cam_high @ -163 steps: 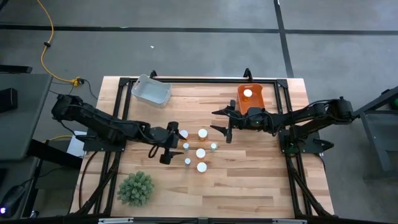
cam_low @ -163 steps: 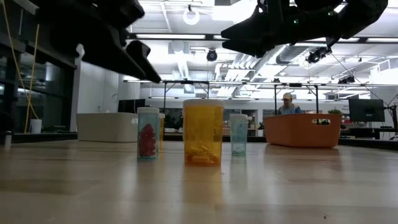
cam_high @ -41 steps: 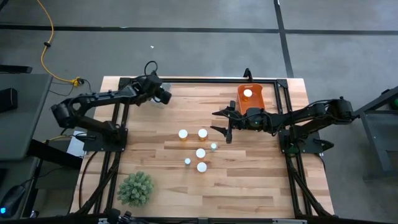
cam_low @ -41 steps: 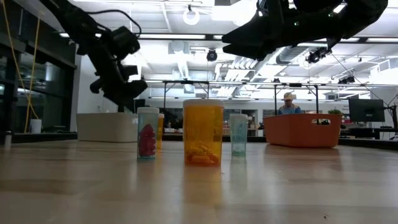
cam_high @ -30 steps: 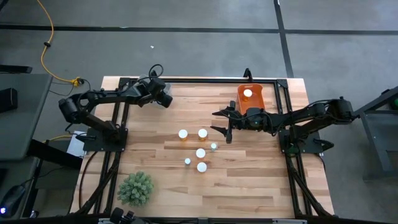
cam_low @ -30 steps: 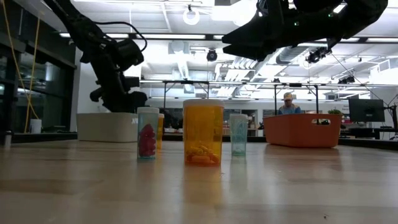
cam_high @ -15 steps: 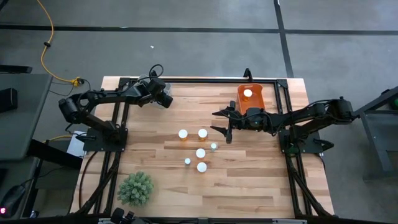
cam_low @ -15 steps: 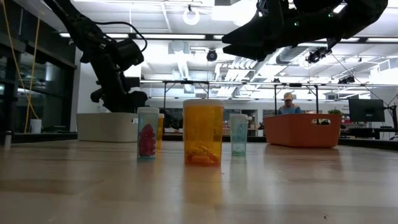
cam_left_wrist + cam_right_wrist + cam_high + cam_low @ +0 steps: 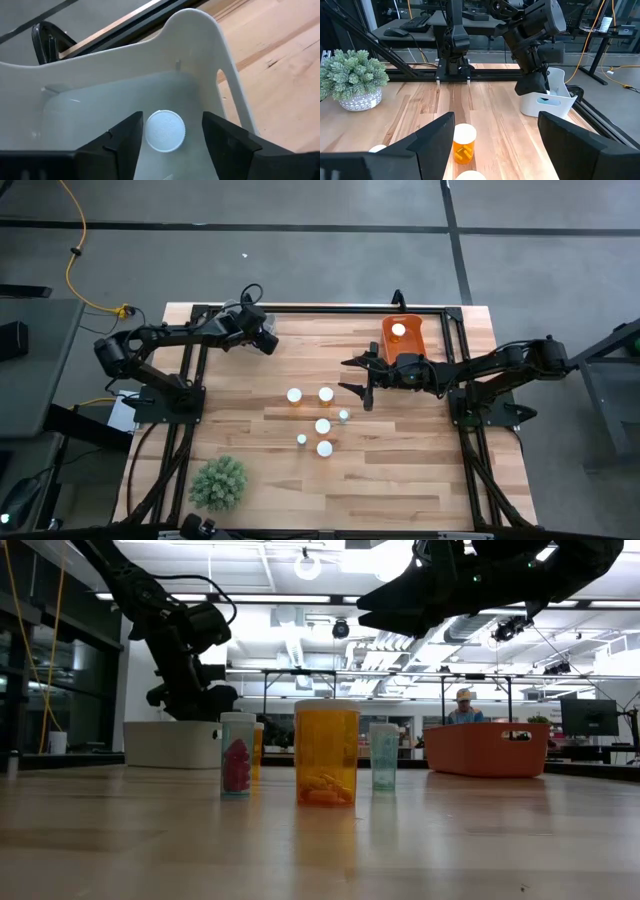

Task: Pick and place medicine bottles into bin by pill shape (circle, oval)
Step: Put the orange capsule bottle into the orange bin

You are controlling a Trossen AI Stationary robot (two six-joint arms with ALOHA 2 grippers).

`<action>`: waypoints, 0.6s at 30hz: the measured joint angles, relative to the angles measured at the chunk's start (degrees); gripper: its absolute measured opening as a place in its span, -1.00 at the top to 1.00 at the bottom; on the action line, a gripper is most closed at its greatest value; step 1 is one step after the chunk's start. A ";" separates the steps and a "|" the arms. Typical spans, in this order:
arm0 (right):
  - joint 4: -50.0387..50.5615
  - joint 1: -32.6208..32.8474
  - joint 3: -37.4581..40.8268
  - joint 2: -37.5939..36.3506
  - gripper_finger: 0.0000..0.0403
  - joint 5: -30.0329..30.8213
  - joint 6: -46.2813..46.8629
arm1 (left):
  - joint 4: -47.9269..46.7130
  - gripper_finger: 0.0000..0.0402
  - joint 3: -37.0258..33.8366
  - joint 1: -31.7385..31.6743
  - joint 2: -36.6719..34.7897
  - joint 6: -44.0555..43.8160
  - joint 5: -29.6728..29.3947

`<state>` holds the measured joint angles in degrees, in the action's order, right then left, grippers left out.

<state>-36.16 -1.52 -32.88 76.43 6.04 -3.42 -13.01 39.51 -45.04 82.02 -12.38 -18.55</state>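
Wooden table (image 9: pixel 400 470) fills the high view's centre; six capped bottles (image 9: pixel 322 425) cluster mid-frame with bare boards around. Left gripper (image 9: pixel 262 337) hangs over the white bin (image 9: pixel 268 327) at upper left. Its wrist view shows parted fingers (image 9: pixel 227 139) flanking a white-capped bottle (image 9: pixel 165 131) inside. Right gripper (image 9: pixel 358 377) waits open beside the orange bin (image 9: pixel 402 340).

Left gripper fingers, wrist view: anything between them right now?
Yes. In the left wrist view a white bottle cap sits between the left gripper fingers, down inside the white bin. The fingers stand apart from it.
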 joint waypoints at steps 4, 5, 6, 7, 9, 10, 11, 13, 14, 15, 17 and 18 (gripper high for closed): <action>0.00 -0.02 0.00 0.00 -0.39 0.00 0.00 | -0.35 0.01 2.20 0.02 -2.51 1.73 -0.12; 0.00 0.00 0.00 0.02 -0.39 0.00 -0.02 | -0.59 0.01 2.73 0.02 -3.41 2.06 -0.42; 0.00 0.00 0.00 0.00 -0.39 0.00 0.00 | -0.86 0.01 3.23 0.02 -4.39 2.48 -0.96; 0.00 -0.02 0.00 0.00 -0.39 0.00 0.00 | -0.95 0.01 3.76 0.02 -5.37 3.07 -1.54; 0.00 -0.01 0.00 0.02 -0.39 0.00 0.00 | -0.90 0.01 4.71 0.02 -7.81 4.12 -2.42; 0.00 -0.02 0.00 0.01 -0.39 0.00 -0.01 | -0.88 0.01 5.01 0.02 -9.18 4.33 -2.49; 0.00 -0.02 0.00 0.01 -0.39 0.00 0.00 | -0.83 0.01 5.09 0.17 -10.68 4.42 -2.21; 0.00 -0.02 0.00 0.02 -0.39 0.00 -0.01 | -0.78 0.01 5.09 0.70 -13.71 4.18 0.73; 0.00 -0.01 0.00 0.02 -0.39 -0.01 -0.02 | -0.41 0.01 5.09 1.32 -15.28 4.23 2.95; 0.00 -0.02 0.00 0.02 -0.39 0.00 -0.02 | 0.45 0.01 4.84 2.11 -16.79 4.81 5.47; 0.00 -0.02 0.00 0.02 -0.39 0.00 -0.02 | 3.99 0.01 3.16 4.30 -19.87 5.73 10.47; 0.00 0.00 0.00 0.02 -0.39 0.00 -0.02 | 6.75 0.01 1.65 5.73 -21.33 6.04 12.62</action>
<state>-36.16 -1.52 -32.88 76.44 6.04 -3.44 -6.27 41.16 -39.30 60.69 -6.35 -5.92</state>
